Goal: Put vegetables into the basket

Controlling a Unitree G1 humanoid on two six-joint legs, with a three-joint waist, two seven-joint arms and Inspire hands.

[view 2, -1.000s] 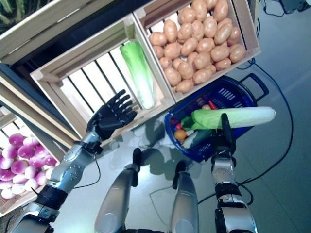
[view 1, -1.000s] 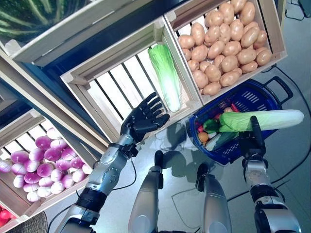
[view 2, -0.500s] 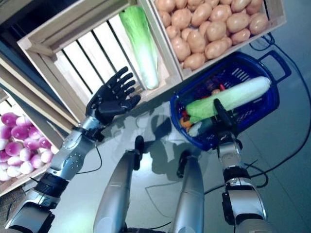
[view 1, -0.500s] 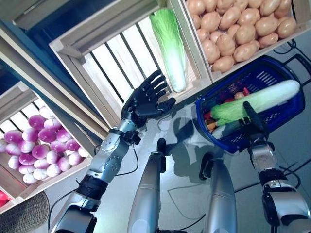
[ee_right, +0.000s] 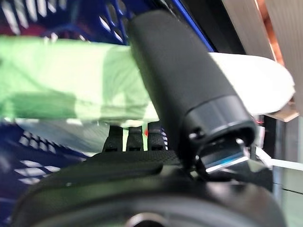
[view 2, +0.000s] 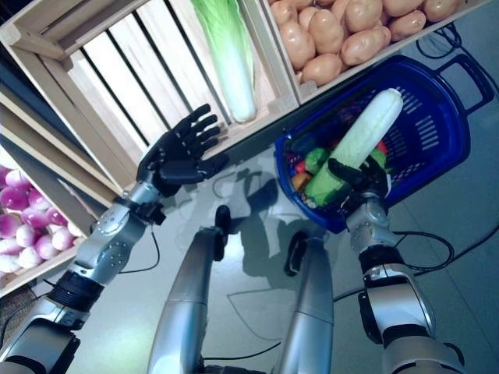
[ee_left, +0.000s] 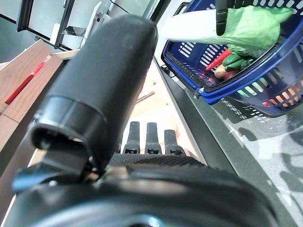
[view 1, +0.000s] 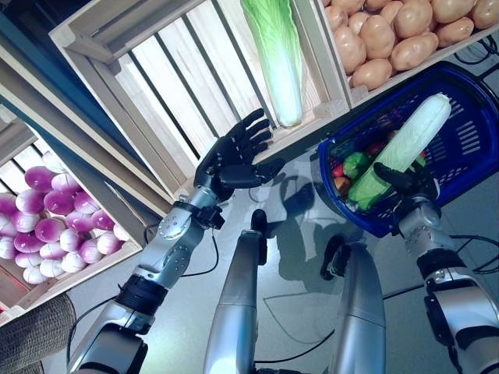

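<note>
My right hand (view 1: 399, 181) is shut on a long pale green and white cabbage (view 1: 404, 146). It holds the cabbage slanted over the blue plastic basket (view 1: 477, 128), leafy end low inside it. In the right wrist view my thumb (ee_right: 182, 75) lies across the cabbage (ee_right: 71, 90). Small green, red and orange vegetables (view 1: 352, 165) lie in the basket. My left hand (view 1: 231, 158) is open and empty in front of the slatted wooden crate (view 1: 179, 93). The left wrist view shows the basket (ee_left: 246, 90) and the cabbage (ee_left: 246, 26).
A second long cabbage (view 1: 279, 54) lies in the slatted crate, just above my left hand. Wooden crates of produce fill the stand to the left and behind. The basket stands on the grey floor (view 1: 296, 273) against the stand's foot.
The camera has shifted. The cabbage has swung from lying level across the basket to slanting steeply, leafy end down into it. The left hand stays open by the crate.
</note>
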